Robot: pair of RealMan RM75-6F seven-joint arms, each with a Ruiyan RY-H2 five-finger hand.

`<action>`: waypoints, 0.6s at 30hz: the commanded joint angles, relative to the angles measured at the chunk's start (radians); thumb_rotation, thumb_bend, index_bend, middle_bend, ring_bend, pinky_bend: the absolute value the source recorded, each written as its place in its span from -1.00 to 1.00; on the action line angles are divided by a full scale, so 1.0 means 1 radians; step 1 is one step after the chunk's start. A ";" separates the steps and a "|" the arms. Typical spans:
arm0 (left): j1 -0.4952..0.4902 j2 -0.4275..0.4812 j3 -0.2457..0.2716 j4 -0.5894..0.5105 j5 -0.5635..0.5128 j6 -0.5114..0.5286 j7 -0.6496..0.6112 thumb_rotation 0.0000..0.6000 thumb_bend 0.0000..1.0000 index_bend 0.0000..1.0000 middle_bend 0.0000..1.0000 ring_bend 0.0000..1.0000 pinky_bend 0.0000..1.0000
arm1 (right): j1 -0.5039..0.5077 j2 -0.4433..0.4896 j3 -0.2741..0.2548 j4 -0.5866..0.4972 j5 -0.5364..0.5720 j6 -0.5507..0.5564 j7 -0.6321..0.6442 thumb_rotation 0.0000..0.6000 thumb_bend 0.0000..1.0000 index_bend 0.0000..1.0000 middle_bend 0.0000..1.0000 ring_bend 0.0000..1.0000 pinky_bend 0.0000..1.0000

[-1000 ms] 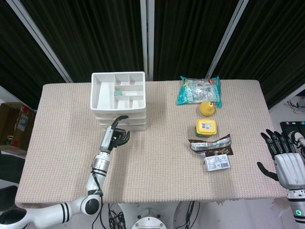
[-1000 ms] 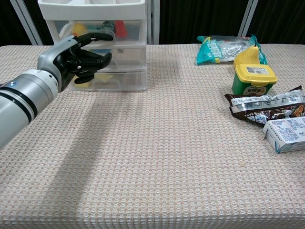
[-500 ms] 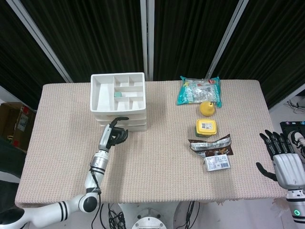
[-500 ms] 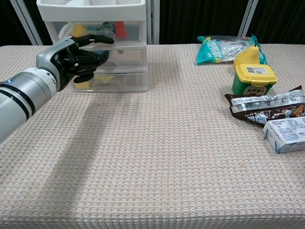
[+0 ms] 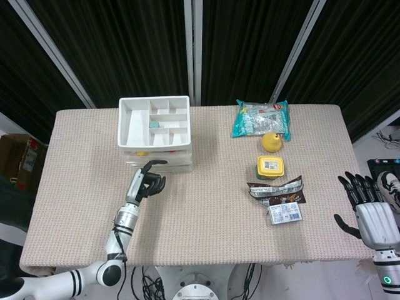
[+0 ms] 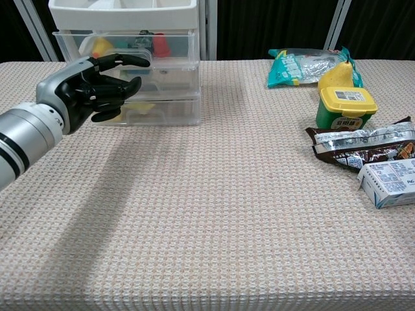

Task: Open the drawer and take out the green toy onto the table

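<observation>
A white-framed unit of clear drawers [image 6: 130,78] stands at the table's back left, also seen from above as the drawer unit [image 5: 154,128]. Its top drawer [image 6: 175,48] is pulled out a little and holds a yellow, a red and a green toy [image 6: 134,45], the green one in view above my finger. My left hand [image 6: 94,87] is at the drawer's front, fingers curled, with one finger at the handle, low on the front. In the head view the left hand [image 5: 145,183] sits just before the unit. My right hand [image 5: 369,209] hangs open past the table's right edge.
On the right half lie a teal snack bag [image 6: 305,65], a yellow fruit [image 6: 337,74], a green tub with a yellow lid [image 6: 345,107], a brown wrapper [image 6: 360,142] and a white carton [image 6: 389,181]. The beige cloth [image 6: 214,214] covers the table.
My left hand has drawn back toward me, and the top drawer has slid out a little with it. The right hand has barely shifted.
</observation>
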 commanded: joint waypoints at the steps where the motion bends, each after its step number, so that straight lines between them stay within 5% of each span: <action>1: 0.012 0.033 0.024 -0.033 0.008 0.005 0.052 1.00 -0.08 -0.41 0.78 0.97 1.00 | -0.001 0.001 0.000 0.000 -0.001 0.002 0.000 1.00 -0.62 -1.00 -0.92 -1.00 -1.00; 6: 0.040 0.109 0.076 -0.111 0.022 0.037 0.195 1.00 -0.08 -0.59 0.75 0.96 1.00 | -0.005 0.004 0.002 0.002 -0.003 0.012 0.008 1.00 -0.61 -1.00 -0.92 -1.00 -1.00; 14: 0.075 0.260 0.152 -0.219 0.161 0.162 0.510 1.00 -0.08 -0.43 0.74 0.96 1.00 | -0.004 0.021 0.010 -0.002 -0.015 0.028 0.010 1.00 -0.61 -1.00 -0.92 -1.00 -1.00; 18: 0.076 0.337 0.149 -0.285 0.193 0.182 0.580 1.00 -0.10 -0.40 0.73 0.96 1.00 | -0.006 0.036 0.016 -0.013 -0.019 0.041 0.003 1.00 -0.61 -1.00 -0.92 -1.00 -1.00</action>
